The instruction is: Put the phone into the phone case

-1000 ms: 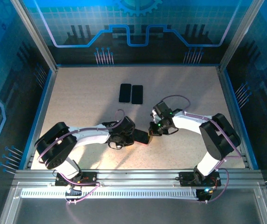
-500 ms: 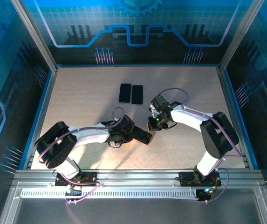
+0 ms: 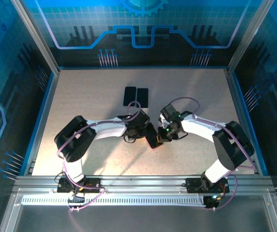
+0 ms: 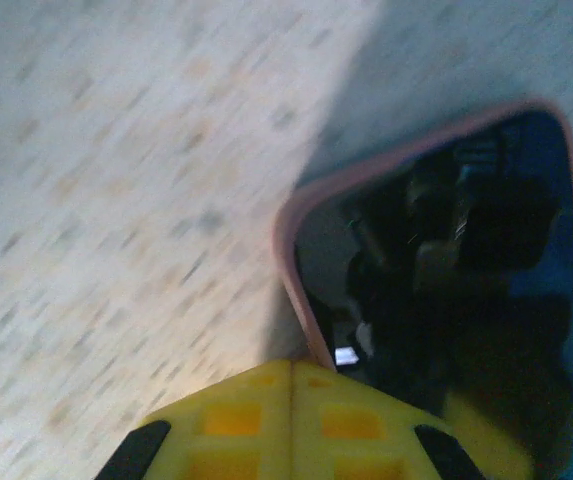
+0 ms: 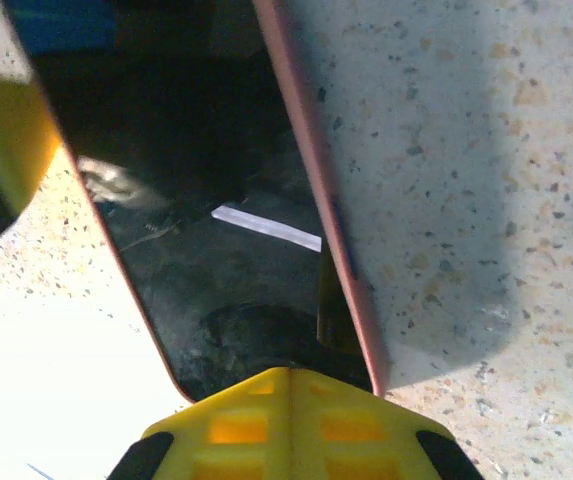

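The phone (image 3: 151, 137), dark glass with a pink rim, lies on the bench (image 3: 90, 96) at the middle of the frame. The left fingers (image 4: 266, 420) and right fingers (image 5: 256, 430) are both closed, tips against it from either side. Uneven pushing could, I reckon, spin or skid it. Its long axis runs top to bottom, leaning lower right. Two dark slabs (image 3: 130, 95) sit side by side above.

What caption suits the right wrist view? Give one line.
Shut right gripper at the pink-edged phone, on a speckled table.
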Available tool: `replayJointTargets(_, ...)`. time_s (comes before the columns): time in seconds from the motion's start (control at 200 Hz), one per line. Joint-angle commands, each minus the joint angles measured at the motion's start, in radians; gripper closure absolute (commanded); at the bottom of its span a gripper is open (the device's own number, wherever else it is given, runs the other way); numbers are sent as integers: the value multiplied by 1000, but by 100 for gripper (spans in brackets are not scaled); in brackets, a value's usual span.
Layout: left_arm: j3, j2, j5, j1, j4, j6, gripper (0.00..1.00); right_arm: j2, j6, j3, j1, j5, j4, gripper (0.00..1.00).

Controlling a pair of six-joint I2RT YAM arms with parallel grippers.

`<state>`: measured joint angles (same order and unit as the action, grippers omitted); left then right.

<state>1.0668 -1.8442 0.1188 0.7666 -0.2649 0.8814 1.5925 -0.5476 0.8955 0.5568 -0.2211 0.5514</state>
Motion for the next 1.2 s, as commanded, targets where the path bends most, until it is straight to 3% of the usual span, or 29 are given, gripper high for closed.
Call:
replayJointTargets(0.0, 76, -68, 37, -15, 132, -35, 100, -33, -21, -10, -5, -17, -2, 100)
replayJointTargets(0.255, 84, -85, 6, -28, 174, -21, 100, -29, -65, -77, -8, -22, -82, 100)
replayJointTargets(0.65, -93, 103, -18, -86, 199, -3, 100, -15, -114, -56, -12, -40, -174, 100)
replayJointTargets(0.83, -125, 155, -27, -90, 183, -4, 100, 66, -112, -29, -17, -41, -216, 100)
replayJointTargets(1.196, -200, 212, -28, -95, 170, 14, 100, 212, -121, 28, -137, 2, -294, 100)
